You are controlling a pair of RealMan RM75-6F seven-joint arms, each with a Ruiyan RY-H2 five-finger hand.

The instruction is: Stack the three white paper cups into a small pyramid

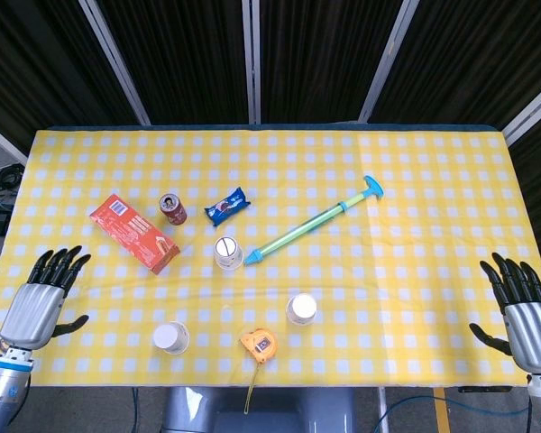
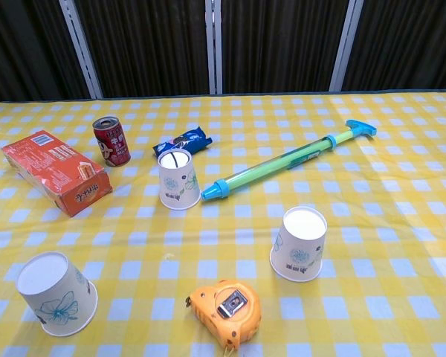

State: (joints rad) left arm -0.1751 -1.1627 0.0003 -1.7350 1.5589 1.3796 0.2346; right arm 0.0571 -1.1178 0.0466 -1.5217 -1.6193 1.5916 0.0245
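Three white paper cups stand upside down and apart on the yellow checked table [image 1: 415, 180]. One cup [image 1: 227, 253] [image 2: 178, 181] is near the middle, a second cup [image 1: 301, 309] [image 2: 299, 243] sits right of it and nearer, and a third cup [image 1: 171, 338] [image 2: 55, 293] stands at the front left. My left hand [image 1: 43, 299] hovers open at the table's left front edge, fingers spread, well left of the cups. At the right front edge my right hand [image 1: 521, 308] is open too. Neither hand shows in the chest view.
A red box [image 1: 133, 234] [image 2: 56, 172], a red can [image 1: 172, 209] [image 2: 111, 141] and a blue snack packet [image 1: 227, 207] [image 2: 183, 140] lie at the back left. A green and blue pump toy [image 1: 313, 222] [image 2: 290, 159] lies diagonally right of the middle cup. An orange tape measure [image 1: 259, 345] [image 2: 226, 305] sits at the front.
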